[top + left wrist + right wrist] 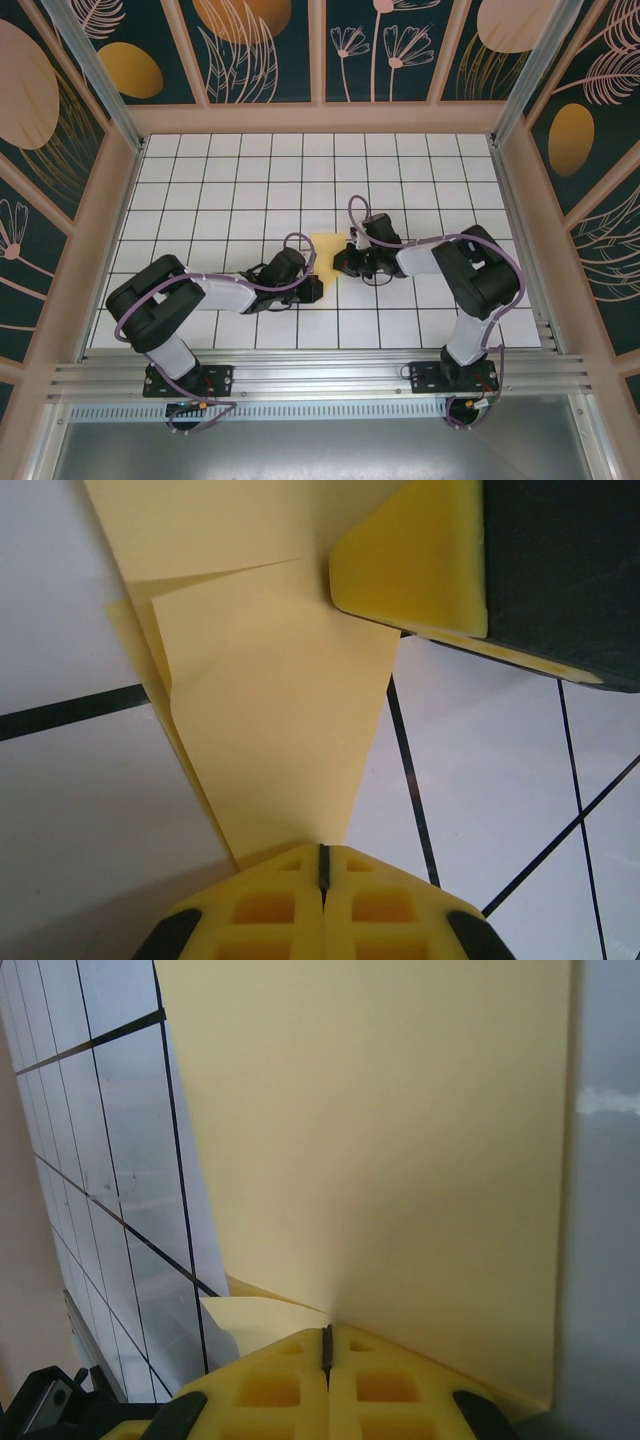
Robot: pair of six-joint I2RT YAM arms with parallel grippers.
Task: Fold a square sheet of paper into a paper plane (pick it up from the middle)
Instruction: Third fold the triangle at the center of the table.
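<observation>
White gridded tabletop [200, 200], black lines, walled by dark panels with leaf motifs [260, 40]. Your entries:

1. Sheet of paper [326, 248]: pale yellow, partly folded, near the table's middle, between both grippers.
2. Left gripper [312, 288]: jaws closed. In your left wrist view its fingertips [280, 890] meet at a thin seam. The sheet narrows to a point exactly there and is pinched, with overlapping flaps fanning away.
3. Right gripper [341, 262]: jaws likewise closed on the sheet. Its wrist view shows the paper rising broad from the closed tips [290, 1360], with a small folded corner just beside them. From the left wrist, its yellow pad [420, 560] sits at the sheet's far part.
</observation>
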